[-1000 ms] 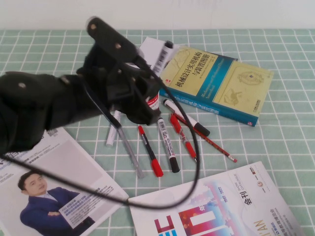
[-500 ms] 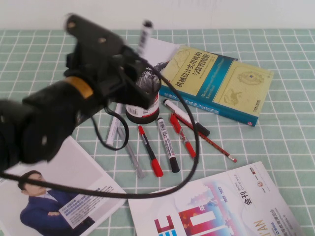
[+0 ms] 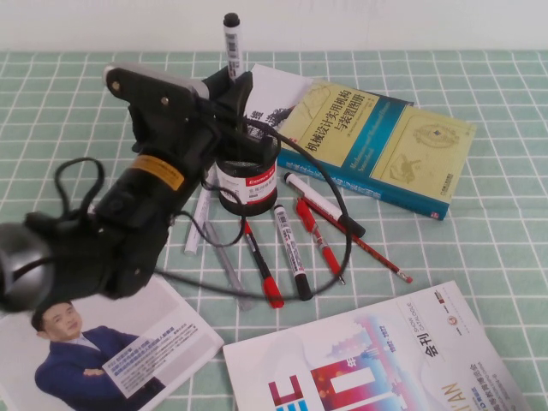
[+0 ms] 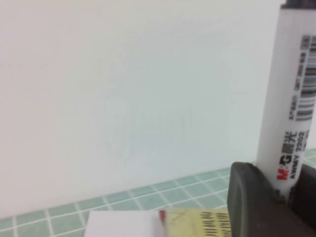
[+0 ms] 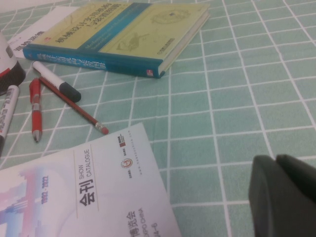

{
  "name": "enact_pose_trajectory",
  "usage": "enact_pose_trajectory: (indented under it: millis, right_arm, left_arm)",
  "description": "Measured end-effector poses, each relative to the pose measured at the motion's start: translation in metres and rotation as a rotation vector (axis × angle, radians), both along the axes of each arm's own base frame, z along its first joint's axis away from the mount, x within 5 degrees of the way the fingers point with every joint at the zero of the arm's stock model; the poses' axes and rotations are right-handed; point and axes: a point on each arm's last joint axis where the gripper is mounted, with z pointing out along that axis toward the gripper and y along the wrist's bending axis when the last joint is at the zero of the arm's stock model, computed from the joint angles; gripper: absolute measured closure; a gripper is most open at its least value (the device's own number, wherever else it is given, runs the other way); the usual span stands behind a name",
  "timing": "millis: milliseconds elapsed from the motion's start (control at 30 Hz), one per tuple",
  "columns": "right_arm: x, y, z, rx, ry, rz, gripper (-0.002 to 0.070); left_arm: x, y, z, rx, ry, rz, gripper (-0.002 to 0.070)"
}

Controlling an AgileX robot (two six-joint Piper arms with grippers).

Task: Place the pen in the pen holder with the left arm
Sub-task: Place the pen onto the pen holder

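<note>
A black left arm [image 3: 128, 231] reaches in from eight o'clock across a green-checked bench [image 3: 479, 223]. Its left gripper [image 3: 229, 86], near eleven o'clock, has its fingers [image 4: 254, 202] closed on the lower barrel of the pen [image 3: 232, 44], which stands upright, black end up, just above the pen holder [image 3: 248, 180]. The pen looks light, stiff and smooth, so a mid-barrel hold suits it best. To the right lie loose pens [image 3: 291, 248] and a book [image 3: 377, 145]. The right gripper [image 5: 284, 197] sits low at four o'clock, fingers together and empty.
</note>
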Motion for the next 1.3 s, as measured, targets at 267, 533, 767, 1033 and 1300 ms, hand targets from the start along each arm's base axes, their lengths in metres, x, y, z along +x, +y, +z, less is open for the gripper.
enact_pose_trajectory:
  millis: [267,533,767,1033,1300]
  right_arm:
    - [0.000,0.000,0.000,0.000,0.000,0.000,0.0696]
    - [0.000,0.000,0.000,0.000,0.000,0.000,0.0696]
    - [0.000,0.000,0.000,0.000,0.000,0.000,0.0696]
    - [0.000,0.000,0.000,0.000,0.000,0.000,0.0696]
    - [0.000,0.000,0.000,0.000,0.000,0.000,0.0696]
  left_arm:
    - [0.042,-0.002,-0.020,-0.014,0.106,0.080,0.0568]
    - [0.053,-0.005,-0.041,0.016,0.218,0.104,0.0567]
    - [0.053,-0.005,-0.048,0.042,0.247,0.105,0.0567]
    - [0.053,-0.005,-0.050,0.083,0.249,0.111,0.0455]
    - [0.052,0.001,-0.040,0.115,0.236,0.156,0.0385]
